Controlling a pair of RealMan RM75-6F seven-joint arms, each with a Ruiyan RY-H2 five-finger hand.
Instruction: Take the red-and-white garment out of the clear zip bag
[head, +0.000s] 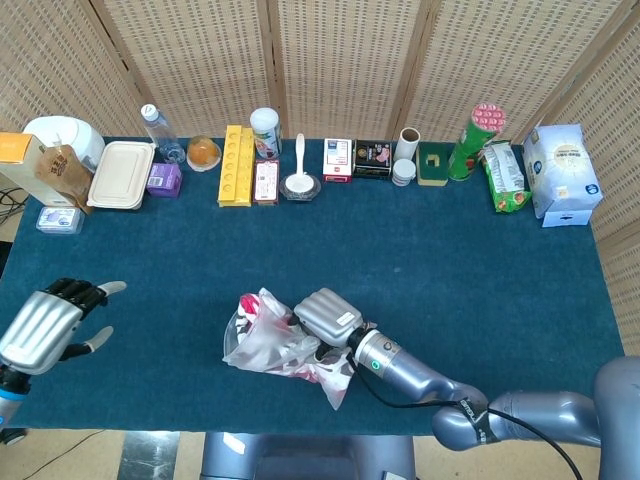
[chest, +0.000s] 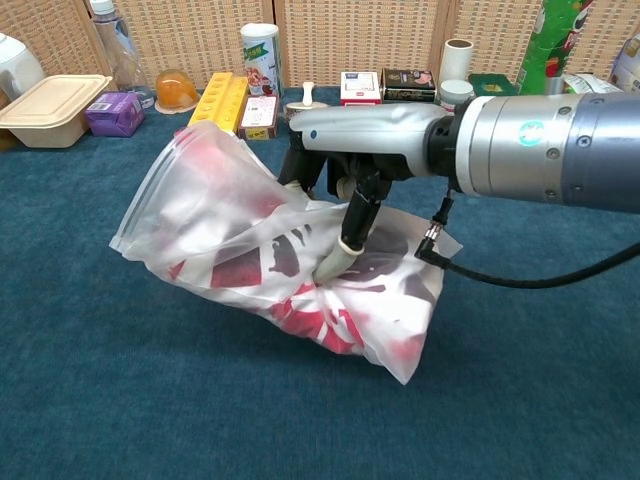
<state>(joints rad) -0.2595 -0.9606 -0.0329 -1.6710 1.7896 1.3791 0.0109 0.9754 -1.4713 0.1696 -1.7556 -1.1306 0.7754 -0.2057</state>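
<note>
Red-and-white garment (chest: 330, 325) remains inside the clear zip bag (chest: 215, 235), gripped aloft by the right hand (chest: 345, 150) near the desk's (head: 450, 260) front edge; left hand (head: 45, 325) empty, fingers apart.

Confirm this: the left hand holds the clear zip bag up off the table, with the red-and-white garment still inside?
Not quite: the right hand holds the clear zip bag, as the chest view shows. The red-and-white garment is still inside. The left hand is off at the table's edge, empty.
</note>
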